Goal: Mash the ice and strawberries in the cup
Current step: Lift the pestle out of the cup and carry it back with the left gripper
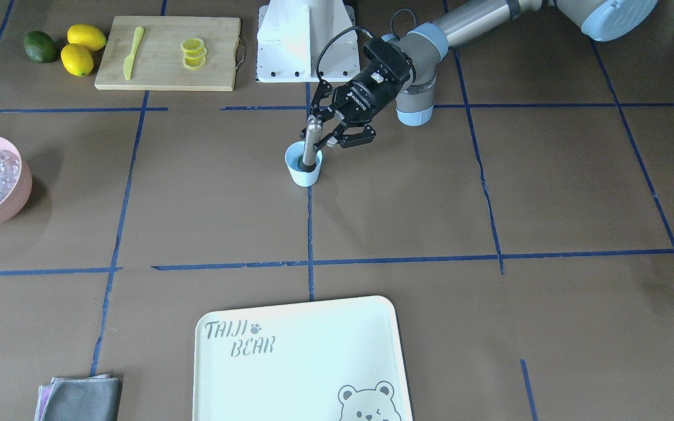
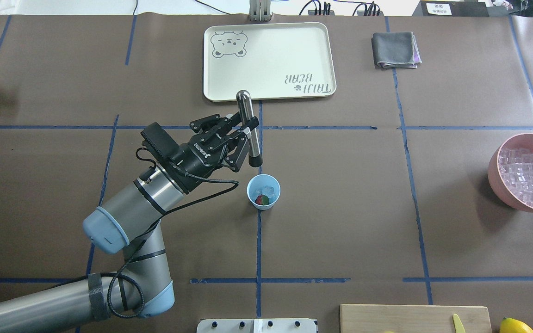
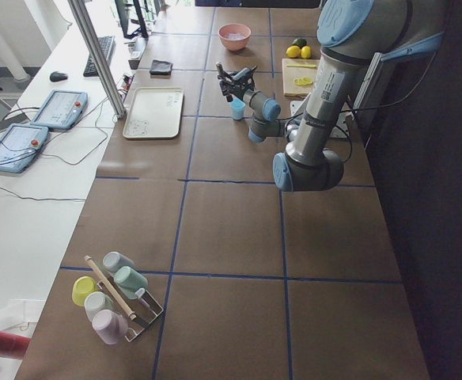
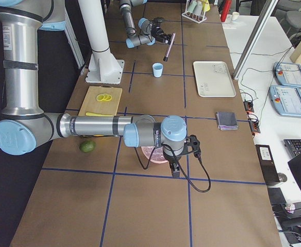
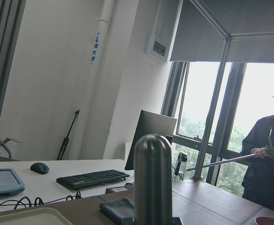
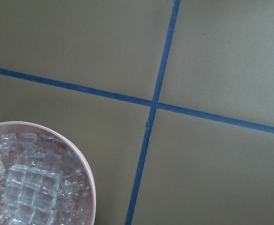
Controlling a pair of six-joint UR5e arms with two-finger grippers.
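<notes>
At left, left pincer (image 2: pixel 247 131) clamped on a smooth, round-topped steel pestle (image 2: pixel 245 108), tilted, dark tip over the cup (image 2: pixel 250 189). Near mid-surface (image 2: pixel 340 208), brown and matte, on a blue tape line (image 2: pixel 258 240): small tapered cup of pale-blue plastic, upright, holding a few clear, glassy cubes of ice (image 2: pixel 267 189) and a red strawberry (image 2: pixel 261 200) with a touch of green. At right, round pink bowl (image 2: pixel 498 185) heaped with more cubes. Right pincer (image 4: pixel 176 169) above that bowl, wide open.
</notes>
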